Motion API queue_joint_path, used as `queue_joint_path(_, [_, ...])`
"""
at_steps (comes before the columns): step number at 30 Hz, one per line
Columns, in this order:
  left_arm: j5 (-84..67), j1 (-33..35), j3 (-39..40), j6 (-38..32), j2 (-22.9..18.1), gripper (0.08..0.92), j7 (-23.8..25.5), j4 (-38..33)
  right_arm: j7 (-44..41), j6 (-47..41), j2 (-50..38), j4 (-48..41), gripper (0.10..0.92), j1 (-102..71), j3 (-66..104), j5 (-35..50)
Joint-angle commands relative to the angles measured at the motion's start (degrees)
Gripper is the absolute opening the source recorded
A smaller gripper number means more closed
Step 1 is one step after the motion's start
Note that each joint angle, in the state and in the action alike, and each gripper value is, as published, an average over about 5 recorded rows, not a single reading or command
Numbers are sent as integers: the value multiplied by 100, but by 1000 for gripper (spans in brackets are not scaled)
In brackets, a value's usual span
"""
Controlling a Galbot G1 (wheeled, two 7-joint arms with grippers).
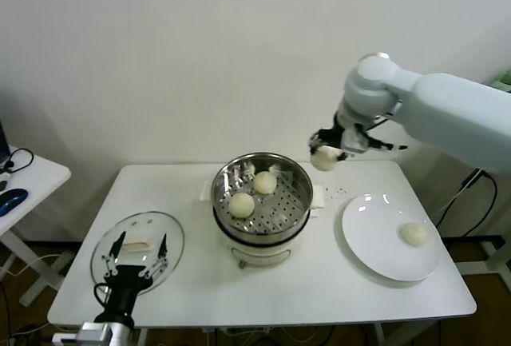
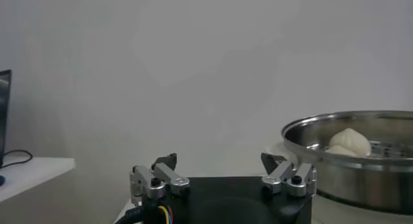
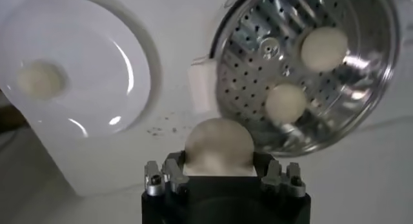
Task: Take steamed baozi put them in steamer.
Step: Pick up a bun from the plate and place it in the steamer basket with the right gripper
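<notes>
A third baozi (image 1: 324,158) was held between the half-closed jaws of the right gripper (image 1: 327,153), up above the table's back edge beside the steamer (image 1: 263,226); two buns (image 1: 242,204) lay inside; one (image 1: 413,233) waited on the plate (image 1: 375,242); the bun was likely to be carried over the basket next and let go; the left gripper (image 1: 137,252) was parked open by the front left corner.

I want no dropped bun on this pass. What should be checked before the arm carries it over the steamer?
1. Right end effector shut on the carried baozi: ok.
2. Baozi above the steamer: not ok, it hangs beside the rim.
3. Free space among the two baozi inside: ok.
4. Last baozi waiting on the plate: ok.
5. Left end effector parked over the glass lid, open: ok.
</notes>
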Motion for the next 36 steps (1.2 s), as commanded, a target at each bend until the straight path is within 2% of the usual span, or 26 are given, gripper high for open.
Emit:
queue_joint_path(1, [40, 17, 6, -17, -14, 823, 3, -53, 69, 581, 1483, 139, 690, -511, 13, -727])
queue_joint_path(15, [29, 185, -83, -51, 70, 823, 7, -18, 176, 648, 1750, -37, 695, -1420, -223, -1023])
queue_joint_path(36, [27, 194, -76, -51, 76, 823, -14, 48, 262, 908, 1543, -96, 704, -1473, -284, -1278])
